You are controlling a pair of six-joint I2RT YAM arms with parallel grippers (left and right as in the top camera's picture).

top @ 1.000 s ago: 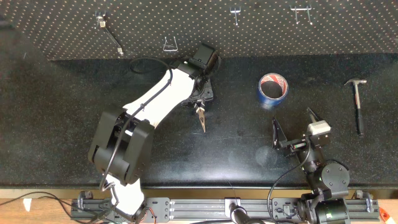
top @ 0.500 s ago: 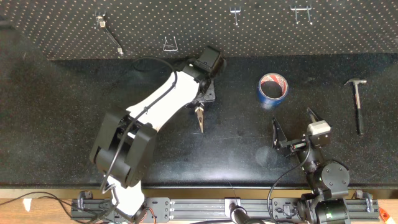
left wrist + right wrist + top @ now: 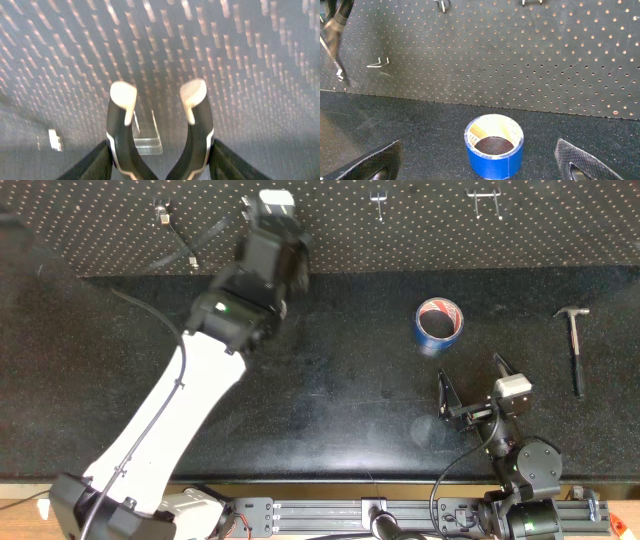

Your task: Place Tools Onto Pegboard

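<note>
Since a second ago the left arm has swung up off the desk to the pegboard — and the pliers, which lay on the desk beneath it, have gone up with it. The left jaws are clamped on the pliers, whose two dark handles with pale ends point ahead at the perforated board. In the left wrist view a clear hook fixed to the pegboard sits between those handles; whether they touch it cannot be told. From above, the left arm stretches from the bottom left corner up to the board, its wrist against the face left of centre.

The right arm has not moved — it is folded low near its base at the desk's right side. The right jaws stand wide apart, holding nothing and facing the pegboard. Ahead of them a blue roll of tape lies flat on the desk with its opening up, near the foot of the board but apart from it. A hammer lies at the far right of the desk, head toward the pegboard and well apart from the tape. On the board a slim metal tool hangs at the upper left. A single metal hook and a double metal hook sit along the top, to the right.
</note>
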